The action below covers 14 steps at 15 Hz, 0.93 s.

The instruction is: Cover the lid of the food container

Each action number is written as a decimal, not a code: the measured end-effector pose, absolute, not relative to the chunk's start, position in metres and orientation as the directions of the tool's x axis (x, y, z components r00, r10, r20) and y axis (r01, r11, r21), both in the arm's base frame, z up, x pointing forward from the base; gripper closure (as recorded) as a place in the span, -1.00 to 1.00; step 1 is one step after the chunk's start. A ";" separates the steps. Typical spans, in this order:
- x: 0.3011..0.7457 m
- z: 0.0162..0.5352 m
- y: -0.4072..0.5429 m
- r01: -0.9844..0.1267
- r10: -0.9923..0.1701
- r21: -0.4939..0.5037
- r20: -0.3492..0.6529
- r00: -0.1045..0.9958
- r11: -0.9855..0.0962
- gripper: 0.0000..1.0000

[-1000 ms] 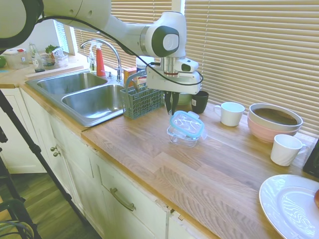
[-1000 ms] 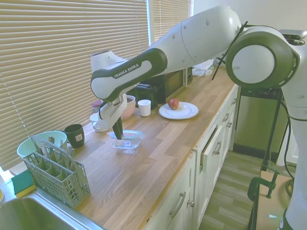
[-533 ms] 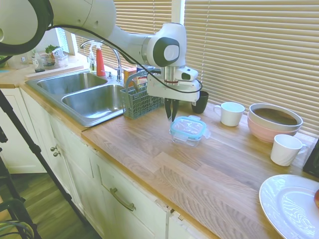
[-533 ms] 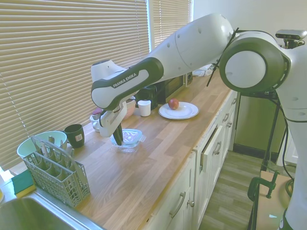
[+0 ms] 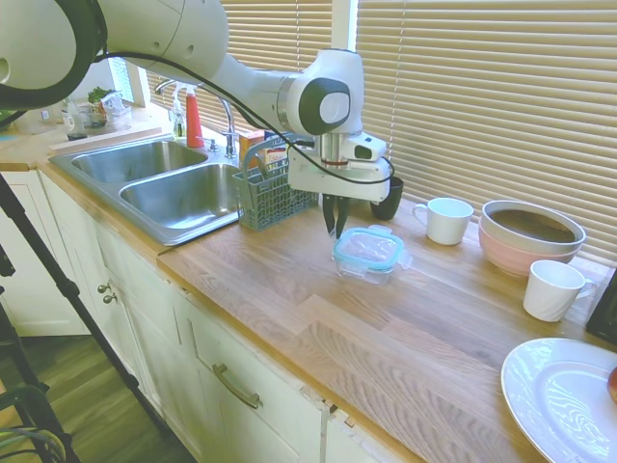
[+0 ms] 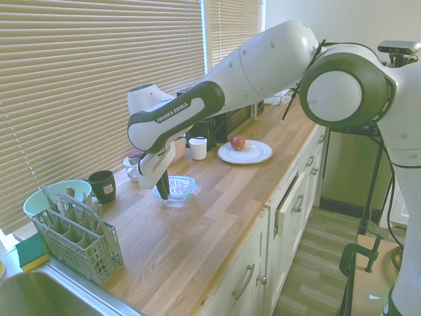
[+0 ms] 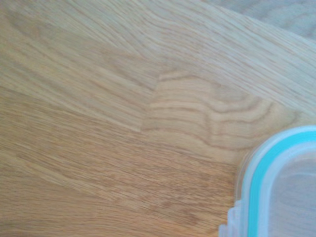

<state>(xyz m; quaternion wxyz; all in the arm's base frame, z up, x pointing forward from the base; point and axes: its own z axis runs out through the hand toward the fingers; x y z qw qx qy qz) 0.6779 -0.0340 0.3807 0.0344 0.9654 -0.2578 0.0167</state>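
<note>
Near the middle of the first exterior view, the lid (image 5: 367,248) lies flat on the food container (image 5: 371,267), whose glass is hard to make out. Just left of it, the claw (image 5: 335,231) points down, fingers close together, gripping nothing. Bare wooden surface (image 5: 386,338) spreads toward the frame's lower edge.

Under me the counter (image 5: 386,328) is oiled-looking wood, warm grain, smooth with a soft sheen. The lid (image 5: 367,247) reads as clear plastic with a teal rim, milky at the tabs; the food container (image 5: 371,268) beneath looks like glossy clear glass. At nine o'clock, a brushed steel sink (image 5: 183,198), dull shine. The cutlery basket (image 5: 273,196) is matt grey-green plastic. At three o'clock the mugs (image 5: 448,219) and plate (image 5: 554,400) gleam like glazed ceramic.
</note>
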 end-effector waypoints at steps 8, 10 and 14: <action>0.677 0.380 -0.042 -0.511 -0.509 0.061 0.050 0.859 -0.857 -1.00; 0.676 0.383 -0.045 -0.514 -0.512 0.060 0.054 0.857 -0.855 -1.00; 0.657 0.414 -0.044 -0.516 -0.512 0.031 0.088 0.854 -0.856 -1.00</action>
